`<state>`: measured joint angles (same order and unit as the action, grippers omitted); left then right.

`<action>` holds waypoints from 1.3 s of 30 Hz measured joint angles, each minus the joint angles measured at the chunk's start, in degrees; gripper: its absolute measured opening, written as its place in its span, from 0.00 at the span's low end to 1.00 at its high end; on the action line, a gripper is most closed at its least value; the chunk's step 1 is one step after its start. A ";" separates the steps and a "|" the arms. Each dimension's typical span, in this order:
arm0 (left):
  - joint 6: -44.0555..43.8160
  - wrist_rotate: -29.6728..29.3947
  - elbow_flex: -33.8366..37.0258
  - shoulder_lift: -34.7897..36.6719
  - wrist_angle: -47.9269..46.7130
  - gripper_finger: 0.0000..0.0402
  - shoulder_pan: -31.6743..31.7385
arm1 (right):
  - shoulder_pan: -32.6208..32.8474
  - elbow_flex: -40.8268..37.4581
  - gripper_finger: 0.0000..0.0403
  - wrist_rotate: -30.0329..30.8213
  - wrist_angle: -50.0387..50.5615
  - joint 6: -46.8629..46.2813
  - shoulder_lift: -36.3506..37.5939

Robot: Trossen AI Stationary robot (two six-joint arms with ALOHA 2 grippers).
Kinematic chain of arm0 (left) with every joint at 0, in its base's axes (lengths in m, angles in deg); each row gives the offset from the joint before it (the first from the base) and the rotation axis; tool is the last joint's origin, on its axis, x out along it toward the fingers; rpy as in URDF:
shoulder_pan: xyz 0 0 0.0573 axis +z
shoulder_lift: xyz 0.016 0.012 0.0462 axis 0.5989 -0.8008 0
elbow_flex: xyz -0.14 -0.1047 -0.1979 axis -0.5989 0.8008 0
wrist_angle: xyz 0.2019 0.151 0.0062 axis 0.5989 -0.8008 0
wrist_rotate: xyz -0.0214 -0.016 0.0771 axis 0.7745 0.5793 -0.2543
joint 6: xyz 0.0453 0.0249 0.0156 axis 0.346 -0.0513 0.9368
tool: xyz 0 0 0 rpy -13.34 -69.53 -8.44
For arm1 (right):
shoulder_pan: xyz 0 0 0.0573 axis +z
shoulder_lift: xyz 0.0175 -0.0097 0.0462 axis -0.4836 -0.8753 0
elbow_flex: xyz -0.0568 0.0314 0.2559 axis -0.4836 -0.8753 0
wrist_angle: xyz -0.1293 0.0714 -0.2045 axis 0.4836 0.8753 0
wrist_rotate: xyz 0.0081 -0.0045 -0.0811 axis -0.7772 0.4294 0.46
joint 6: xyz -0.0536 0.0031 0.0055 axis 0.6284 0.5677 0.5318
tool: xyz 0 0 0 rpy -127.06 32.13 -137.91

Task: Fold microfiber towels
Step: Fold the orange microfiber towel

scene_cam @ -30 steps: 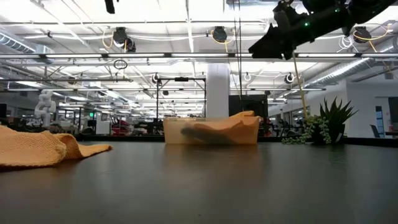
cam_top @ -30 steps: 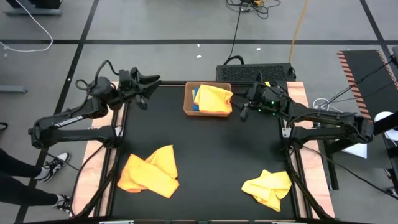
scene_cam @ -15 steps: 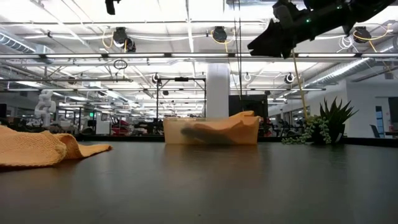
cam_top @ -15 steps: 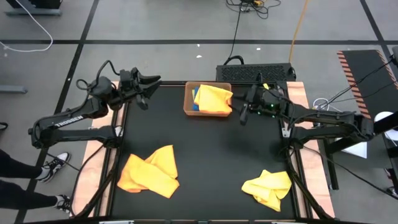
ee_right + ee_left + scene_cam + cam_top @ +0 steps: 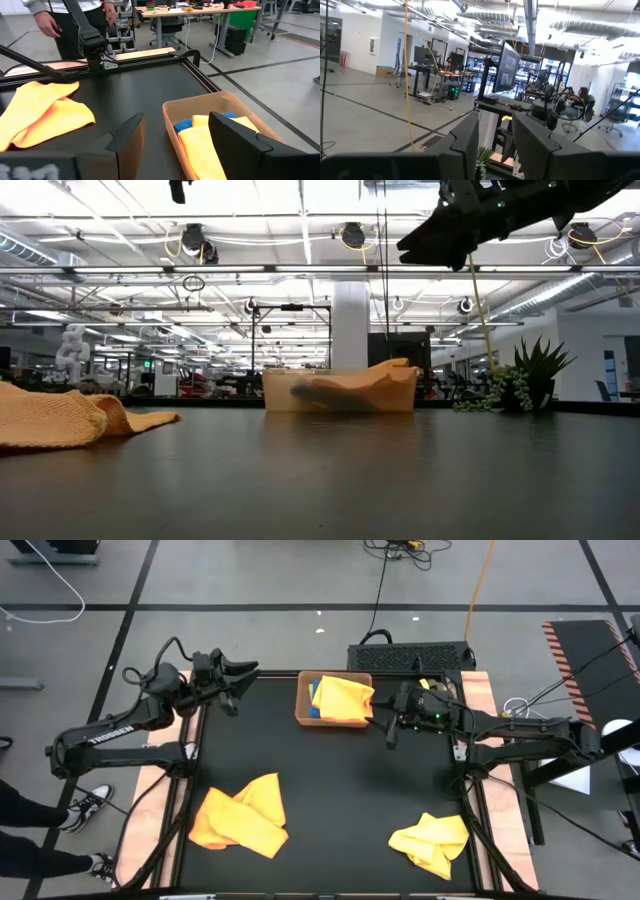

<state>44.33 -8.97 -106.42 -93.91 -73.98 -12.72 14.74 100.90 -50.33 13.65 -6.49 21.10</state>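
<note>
From above, your right gripper (image 5: 389,730) hangs just beside the brown tray (image 5: 303,700) holding a folded yellow towel (image 5: 343,700), while the orange towel (image 5: 241,816) and another yellow towel (image 5: 432,843) lie crumpled near the front edge, so drifting left could knock the tray. The level view shows it high, so a steep drop risks hitting the tabletop. The wrist views show both grippers spread and empty, the left gripper (image 5: 495,150) parked at the far left corner.

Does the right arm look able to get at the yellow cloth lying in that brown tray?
Probably yes. The right gripper hangs open just beside the tray, above the table, and the yellow cloth lies on top, uncovered. Nothing stands between them; the left gripper waits at the far-left corner.
</note>
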 joint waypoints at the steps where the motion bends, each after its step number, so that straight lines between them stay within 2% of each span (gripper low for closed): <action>1: -0.66 0.00 0.02 0.00 0.32 0.29 0.00 | 0.16 0.00 0.53 0.00 0.00 -0.02 0.00; 9: -7.49 0.52 0.04 -0.01 1.53 0.29 0.00 | 1.95 0.00 0.53 0.00 0.00 -0.02 0.00; 13: -9.17 5.24 0.04 0.00 -0.19 0.29 -0.12 | 2.36 0.00 0.53 0.00 -0.20 0.22 0.00; 17: -10.16 10.91 0.04 -1.55 -8.49 0.29 -2.70 | 2.36 0.00 0.53 -0.15 0.15 -0.04 0.02; 22: -7.41 10.49 0.10 -6.15 -24.32 0.29 -10.12 | 2.36 0.00 0.53 -0.17 0.24 -0.02 0.02; 27: -7.76 3.24 0.08 -12.18 -36.06 0.29 -20.37 | 2.36 0.00 0.53 -0.19 0.29 0.04 0.02; 35: -12.73 -2.96 0.02 -21.19 -38.83 0.29 -37.80 | 2.36 0.00 0.53 -0.20 0.32 0.00 0.02; 39: -14.98 -3.89 0.02 -25.16 -39.18 0.29 -43.53 | 2.36 0.00 0.53 -0.22 0.31 0.00 0.02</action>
<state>29.35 -12.86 -106.40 -119.07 -113.16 -56.25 17.11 100.90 -50.55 13.96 -6.49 21.12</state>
